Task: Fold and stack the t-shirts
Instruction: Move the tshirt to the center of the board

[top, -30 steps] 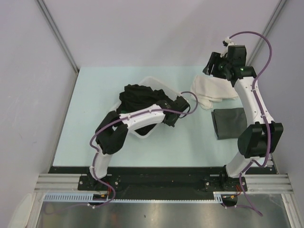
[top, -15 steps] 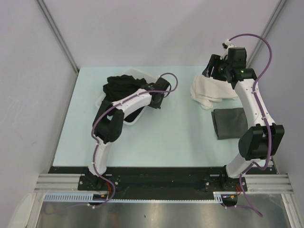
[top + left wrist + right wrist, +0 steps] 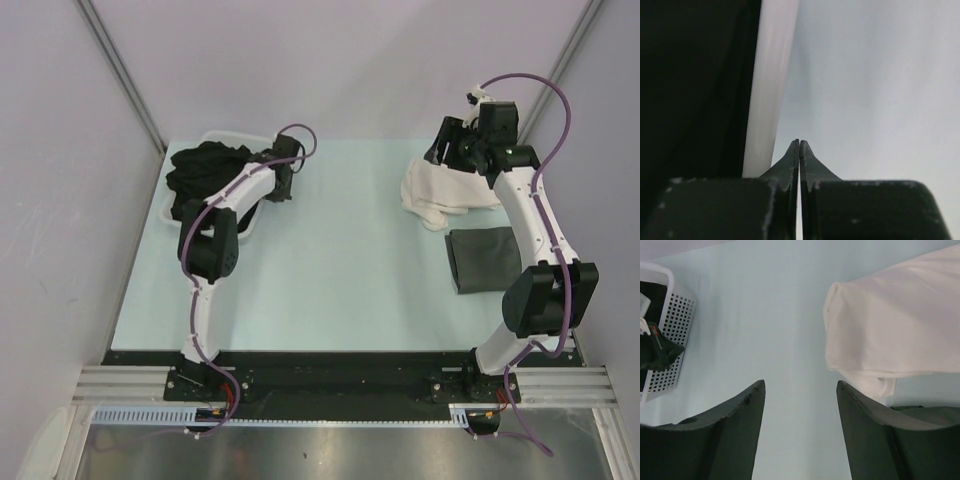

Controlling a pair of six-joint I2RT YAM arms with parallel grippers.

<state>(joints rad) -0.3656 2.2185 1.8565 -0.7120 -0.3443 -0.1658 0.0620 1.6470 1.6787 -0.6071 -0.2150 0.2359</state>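
The tub stands on the tabletop at its far left corner, just to the left of the left jaws (its rim runs close along their left side in the wrist view), and a heap of t-shirts lies in it. Well to the right, the right jaws hang over the far right part of the tabletop. One t-shirt lies on the tabletop just nearside of them, off to their right in that wrist's view. A second t-shirt lies nearer the arm bases than those jaws, just beside the first. The tub is far to their left.
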